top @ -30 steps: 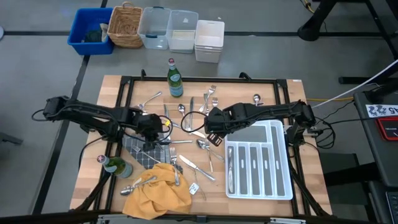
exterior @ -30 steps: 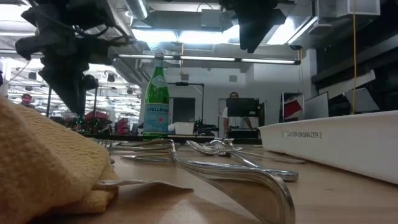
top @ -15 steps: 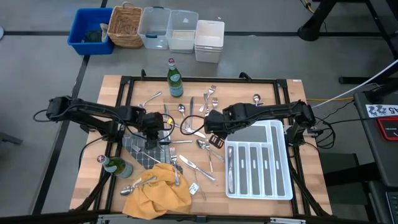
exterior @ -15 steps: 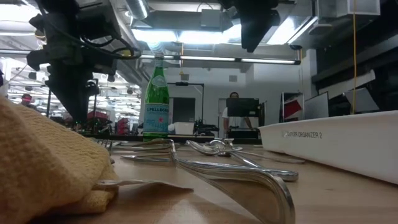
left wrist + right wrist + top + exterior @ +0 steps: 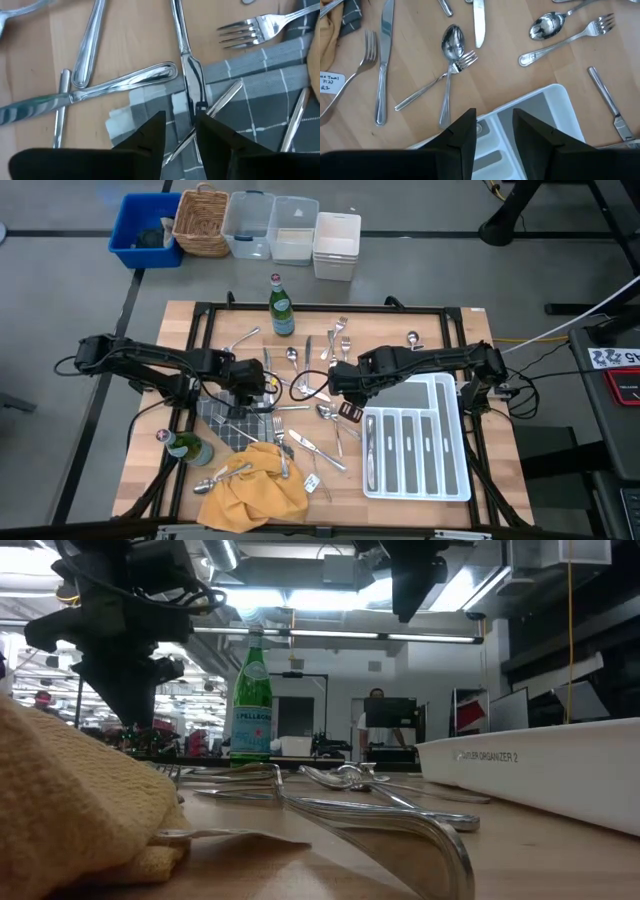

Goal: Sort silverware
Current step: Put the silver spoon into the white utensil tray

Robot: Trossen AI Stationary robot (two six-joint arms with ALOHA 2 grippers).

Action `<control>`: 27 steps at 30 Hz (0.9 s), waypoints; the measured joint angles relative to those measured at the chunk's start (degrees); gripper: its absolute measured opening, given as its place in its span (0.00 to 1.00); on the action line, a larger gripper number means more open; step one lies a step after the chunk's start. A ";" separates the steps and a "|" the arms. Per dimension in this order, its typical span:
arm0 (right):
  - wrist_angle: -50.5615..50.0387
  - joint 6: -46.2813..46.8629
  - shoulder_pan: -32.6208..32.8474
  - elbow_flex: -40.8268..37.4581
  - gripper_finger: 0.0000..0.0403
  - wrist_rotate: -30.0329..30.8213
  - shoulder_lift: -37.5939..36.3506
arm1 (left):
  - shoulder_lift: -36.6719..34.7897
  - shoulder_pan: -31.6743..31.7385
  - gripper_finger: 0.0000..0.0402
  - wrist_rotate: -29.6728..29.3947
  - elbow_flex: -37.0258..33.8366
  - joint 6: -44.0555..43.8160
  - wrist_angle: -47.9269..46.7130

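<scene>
While nearly all silverware lies loose at nine o'clock of the tray, barely begun; left gripper and right gripper both parted, empty.

I see grey floor around table | ceiling strip lights lit | person at far monitor

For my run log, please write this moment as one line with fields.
left gripper: jaws open, empty, above knife on grey cloth | right gripper: jaws open, empty, over white tray corner | silverware: mostly loose on table
</scene>
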 joint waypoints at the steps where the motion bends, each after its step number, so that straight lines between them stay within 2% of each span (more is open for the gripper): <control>1: 0.00 -0.31 0.00 0.00 0.32 0.01 0.00 | 0.00 0.00 0.23 0.00 0.00 0.32 0.00; 13: 0.00 -1.93 0.00 0.00 0.32 -0.01 0.04 | 0.00 0.09 0.24 -5.56 0.00 11.56 -1.82; 21: 0.02 -1.92 0.00 0.00 0.32 -0.01 0.04 | 0.00 0.04 0.24 -5.01 -0.14 21.28 -11.64; 27: 0.04 -1.92 0.00 0.00 0.32 -0.01 0.04 | 0.00 0.04 0.24 -4.87 -3.13 25.10 -7.37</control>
